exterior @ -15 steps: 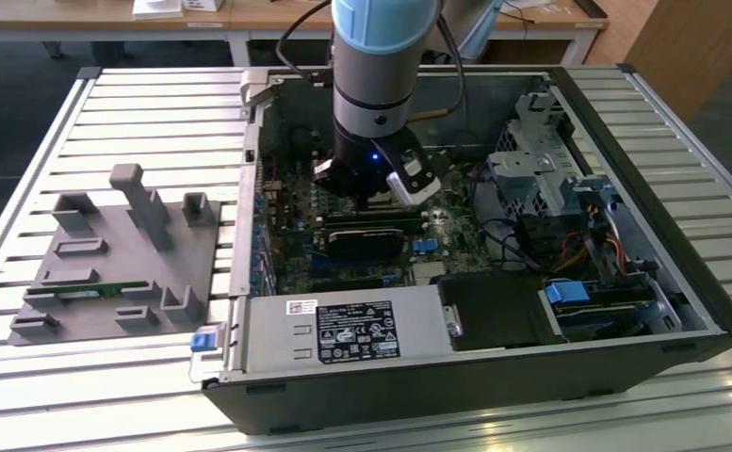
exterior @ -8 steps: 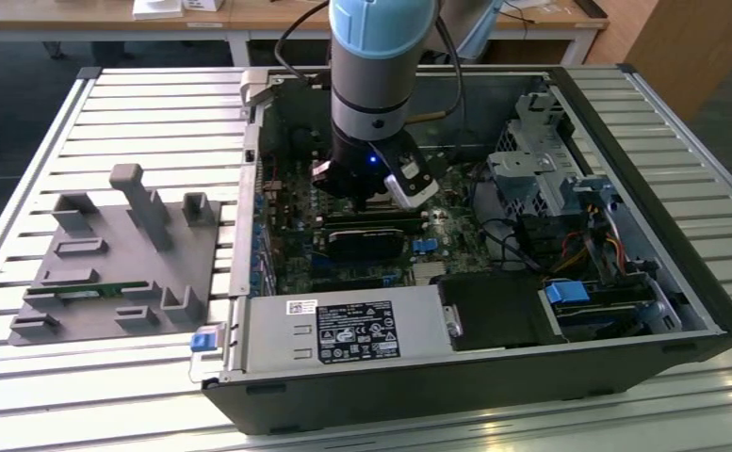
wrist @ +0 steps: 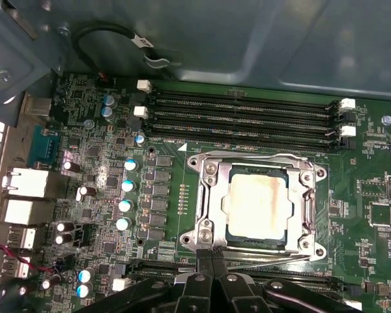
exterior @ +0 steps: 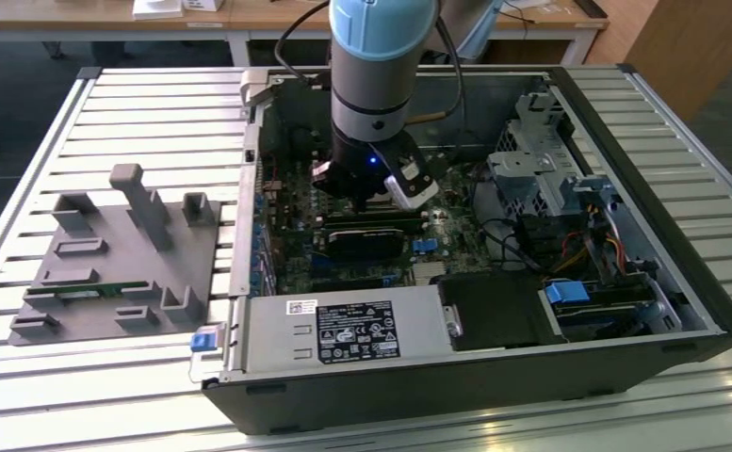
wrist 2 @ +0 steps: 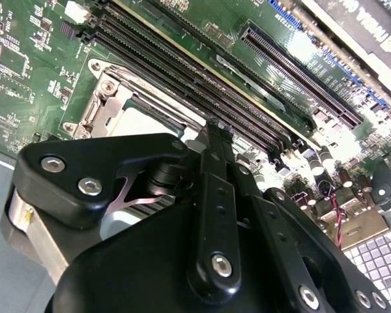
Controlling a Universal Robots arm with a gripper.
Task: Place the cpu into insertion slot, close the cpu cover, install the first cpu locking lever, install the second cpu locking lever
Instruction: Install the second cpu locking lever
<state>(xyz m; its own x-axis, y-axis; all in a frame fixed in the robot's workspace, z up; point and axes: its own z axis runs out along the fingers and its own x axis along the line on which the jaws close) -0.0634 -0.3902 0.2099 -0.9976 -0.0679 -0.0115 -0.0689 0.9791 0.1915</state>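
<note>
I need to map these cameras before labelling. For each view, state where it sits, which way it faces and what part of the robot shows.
Exterior view: off the arm, above, looking down into the open computer case; the arm reaches in.
First wrist view: on the arm, facing the motherboard; the cpu lies in the insertion slot, with the gripper at its edge.
Second wrist view: on the arm, low and slanted; the gripper's black linkage blocks much.
Both wrist views share the slot and memory slots.

insertion slot (wrist 2: 127,107) half hidden behind gripper (wrist 2: 212,130); lever positions unclear
</note>
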